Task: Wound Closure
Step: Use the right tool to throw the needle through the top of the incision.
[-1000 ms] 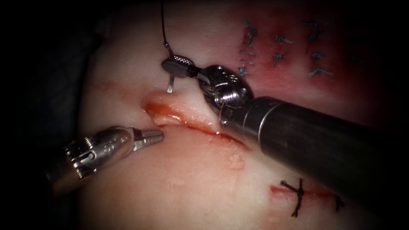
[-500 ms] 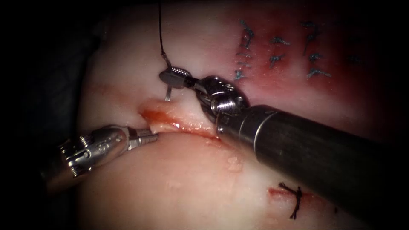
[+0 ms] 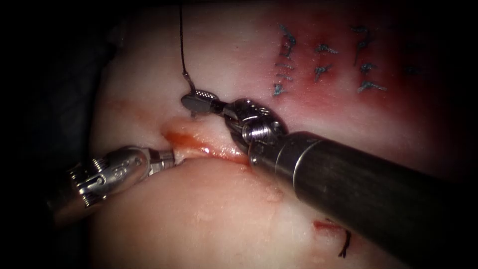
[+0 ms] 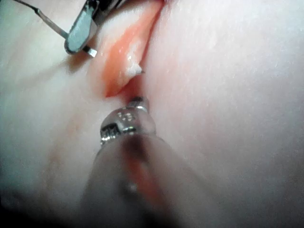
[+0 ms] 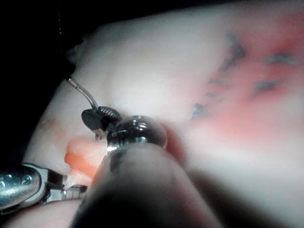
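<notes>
Right tool: we find its jaws closed on the needle, gripping near the thread end of the curve. The short stretch of needle below the jaws points down at the tissue, and its lower end meets the upper lip of the cut. We cannot tell whether the tip has entered. In the left wrist view the same jaws show the stub of needle at the pale surface. In the right wrist view the jaws sit just above the raised pink edge of the cut.

Thread: we trace it from the needle's swaged end straight up and out of the endoscope view, slack-free and clear of both tools.

Left tool: its tip lies at the left end of the cut, pressed against the lower lip. We cannot tell how its jaws stand or whether they hold anything. In its own wrist view the tip sits in the mouth of the cut.

Cut: open, wet with red fluid, upper lip lifted. Little free room lies between the two tips.

Beyond: old stitches on reddened tissue above the right shaft, well apart; one dark knot below the shaft, beside a short red slit.
</notes>
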Controlling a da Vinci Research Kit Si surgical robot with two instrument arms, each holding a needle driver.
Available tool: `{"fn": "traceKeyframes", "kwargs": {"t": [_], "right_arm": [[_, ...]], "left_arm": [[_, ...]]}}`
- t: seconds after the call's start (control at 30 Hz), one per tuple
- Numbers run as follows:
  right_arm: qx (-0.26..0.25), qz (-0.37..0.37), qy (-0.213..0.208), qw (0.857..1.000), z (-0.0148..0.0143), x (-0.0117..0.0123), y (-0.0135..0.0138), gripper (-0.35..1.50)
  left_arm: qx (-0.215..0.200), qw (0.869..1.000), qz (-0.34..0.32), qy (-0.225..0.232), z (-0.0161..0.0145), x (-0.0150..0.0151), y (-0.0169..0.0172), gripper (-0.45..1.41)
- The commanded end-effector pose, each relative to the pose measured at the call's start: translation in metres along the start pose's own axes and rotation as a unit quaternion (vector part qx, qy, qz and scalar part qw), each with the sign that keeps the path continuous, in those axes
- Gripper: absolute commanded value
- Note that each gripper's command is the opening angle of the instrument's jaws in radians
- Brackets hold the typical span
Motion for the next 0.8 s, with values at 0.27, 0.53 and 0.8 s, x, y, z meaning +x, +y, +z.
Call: {"fn": "traceKeyframes", "kwargs": {"t": [0.27, 0.53, 0.8], "right_arm": [[0.012, 0.032, -0.010, 0.999, 0.0005, 0.0003, 0.0002, -0.35], [0.001, -0.032, 0.029, 0.999, 0.0002, 0.0027, 0.0013, 0.44], [-0.020, -0.121, 0.067, 0.990, -0.0001, 0.0056, 0.0020, 1.16]], "left_arm": [[0.000, 1.000, 0.001, 0.001, 0.0007, 0.0002, -0.0003, -0.35], [0.000, 1.000, 0.000, 0.001, 0.0006, 0.0003, -0.0003, -0.35], [0.000, 1.000, 0.000, 0.001, 0.0006, 0.0003, -0.0002, -0.35]]}}
